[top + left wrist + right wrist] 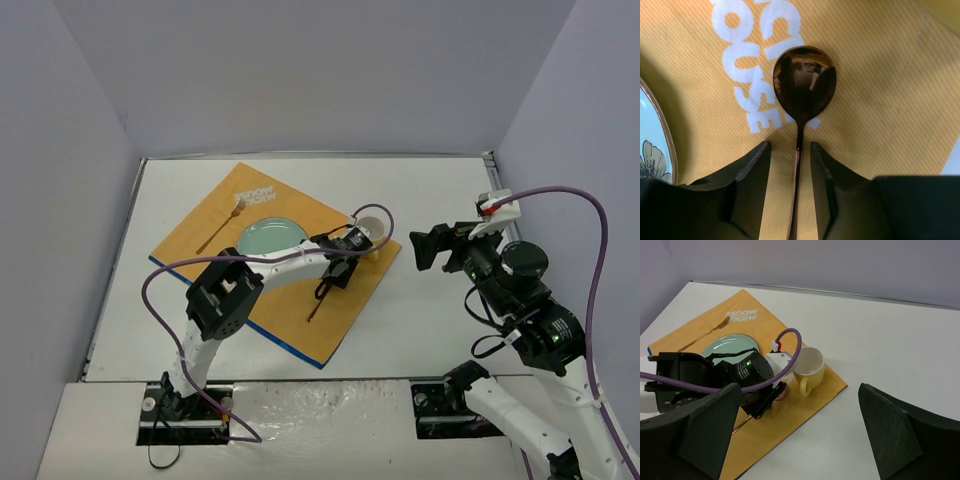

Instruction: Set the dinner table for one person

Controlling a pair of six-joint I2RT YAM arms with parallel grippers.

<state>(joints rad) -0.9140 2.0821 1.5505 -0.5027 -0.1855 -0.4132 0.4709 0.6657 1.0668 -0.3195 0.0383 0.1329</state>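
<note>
Left pincer (790, 150) straddles spoon (804, 85); handle end cut off.

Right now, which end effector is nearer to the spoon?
Left. The left end effector is over the spoon, its open fingers on either side of the handle. The right end effector is open above the bare table, right of the cloth.

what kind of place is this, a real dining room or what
Probably a robot test cell, not a home: a white tabletop boxed in by plain lavender-grey walls, two robot arms bolted at its near edge, a plate and mug on an orange cloth.
</note>
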